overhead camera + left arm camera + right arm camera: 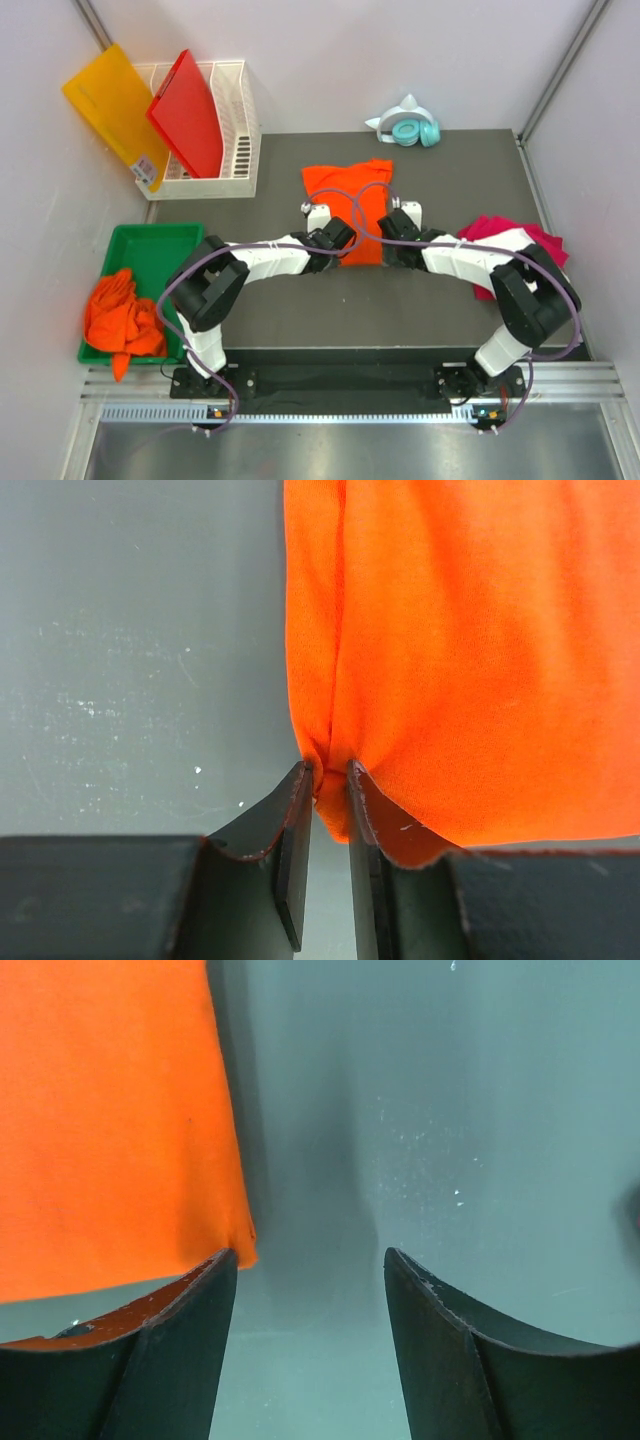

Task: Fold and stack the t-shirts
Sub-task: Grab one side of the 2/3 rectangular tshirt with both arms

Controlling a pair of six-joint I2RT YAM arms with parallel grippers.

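A bright orange t-shirt [350,185] lies partly folded in the middle of the dark table. In the left wrist view my left gripper [330,770] is shut on a pinched fold at the near left corner of this shirt [470,650]. From above, the left gripper [347,243] sits at the shirt's near left edge. My right gripper [386,236] stands open at the near right edge. In the right wrist view the right gripper [310,1255] has only bare table between its fingers, and the shirt's corner [110,1130] lies beside its left finger.
A magenta-pink t-shirt [548,240] lies at the right, partly under the right arm. A heap of orange shirts [120,310] fills a green tray [150,232] at the left. At the back are a white basket [240,130] with red [190,110] and yellow [110,100] boards, and teal headphones [408,128].
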